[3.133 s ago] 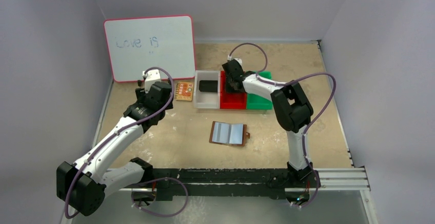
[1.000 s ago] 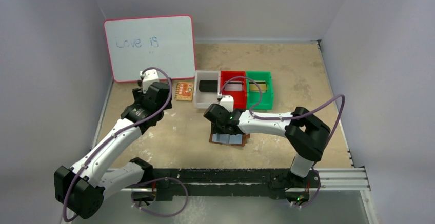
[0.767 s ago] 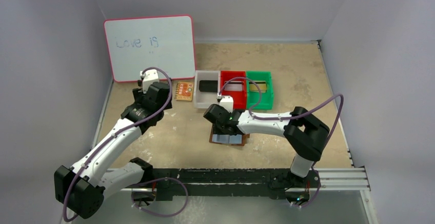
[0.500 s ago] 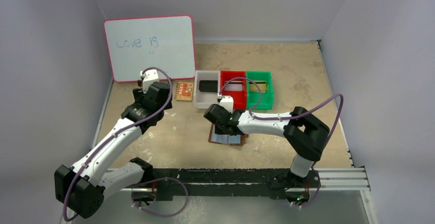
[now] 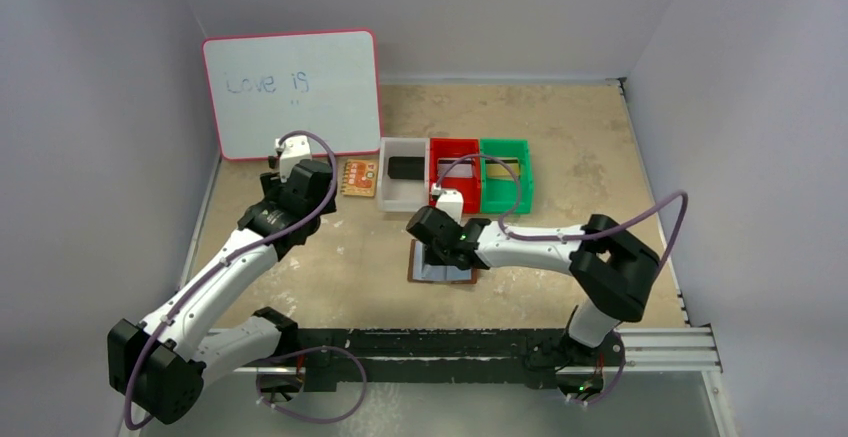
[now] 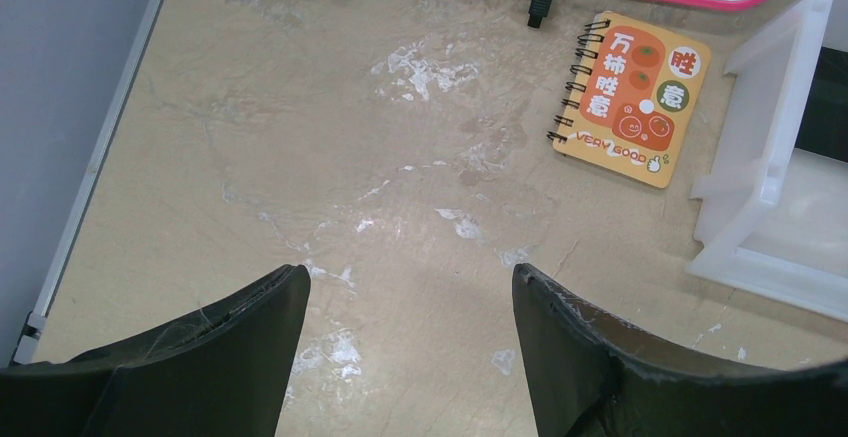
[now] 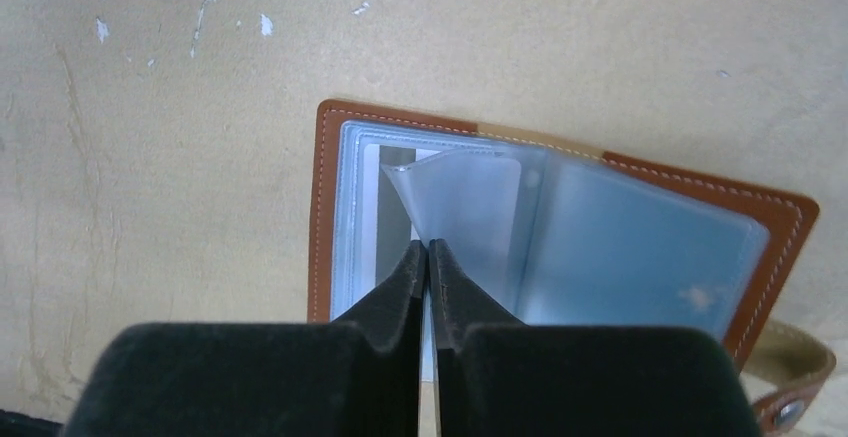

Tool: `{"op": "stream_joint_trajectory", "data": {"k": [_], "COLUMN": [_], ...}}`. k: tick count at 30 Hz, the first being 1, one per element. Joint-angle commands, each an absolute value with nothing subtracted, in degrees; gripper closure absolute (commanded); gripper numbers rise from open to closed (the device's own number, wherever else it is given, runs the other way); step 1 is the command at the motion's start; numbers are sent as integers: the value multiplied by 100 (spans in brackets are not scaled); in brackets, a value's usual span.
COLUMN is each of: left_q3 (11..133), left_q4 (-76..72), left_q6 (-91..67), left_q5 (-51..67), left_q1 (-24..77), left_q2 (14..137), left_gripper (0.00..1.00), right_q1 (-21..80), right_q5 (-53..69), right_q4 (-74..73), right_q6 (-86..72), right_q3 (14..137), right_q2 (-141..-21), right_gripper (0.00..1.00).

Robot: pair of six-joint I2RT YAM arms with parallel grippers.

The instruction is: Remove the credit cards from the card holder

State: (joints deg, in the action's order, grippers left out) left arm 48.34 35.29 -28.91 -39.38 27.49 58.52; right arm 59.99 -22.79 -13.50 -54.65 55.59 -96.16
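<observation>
Bending low over the tan table (image 5: 570,127), the right gripper (image 7: 428,257) rests its tips on the open card holder (image 7: 620,247), which lies flat on the near middle of the table, in front of a row of white (image 5: 392,197), red (image 5: 456,199) and green (image 5: 507,197) bins. Its jaws are pressed together at the lower edge of a translucent pocket leaf (image 7: 470,207) that stands lifted from the holder's left half. Only a thin pale sliver shows between the fingertips, and whether that is the leaf or a card cannot be told. A credit card (image 7: 395,212), grey and white, shows beneath the leaf in the left pocket. The holder's closing tab (image 7: 795,377) points to the lower right in the right wrist view. Well apart to the left, the left gripper (image 6: 405,357) hangs over bare table with its jaws spread wide and nothing between them, near an orange spiral notebook (image 6: 630,102) and a pink-framed whiteboard (image 5: 292,92).
</observation>
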Motion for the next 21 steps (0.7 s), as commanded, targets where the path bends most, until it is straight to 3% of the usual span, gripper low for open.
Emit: {"op": "stream_joint_trajectory", "data": {"k": [1, 21], "left_q3": [5025, 5025], "left_q4": [3417, 3410], "left_q6": [-2932, -2935], "left_q5": [-3955, -3894], "left_q1": [2729, 2730], "left_q2": [5862, 5883], "left_gripper": [26, 27], "right_q1": [5990, 5675], "right_q5": [-2365, -2755], "right_q4": [-1306, -1824], "right_q6": [-5744, -6520], "right_q3": [5267, 4201], "right_q2": [-9013, -7757], "right_gripper": [95, 78]}}
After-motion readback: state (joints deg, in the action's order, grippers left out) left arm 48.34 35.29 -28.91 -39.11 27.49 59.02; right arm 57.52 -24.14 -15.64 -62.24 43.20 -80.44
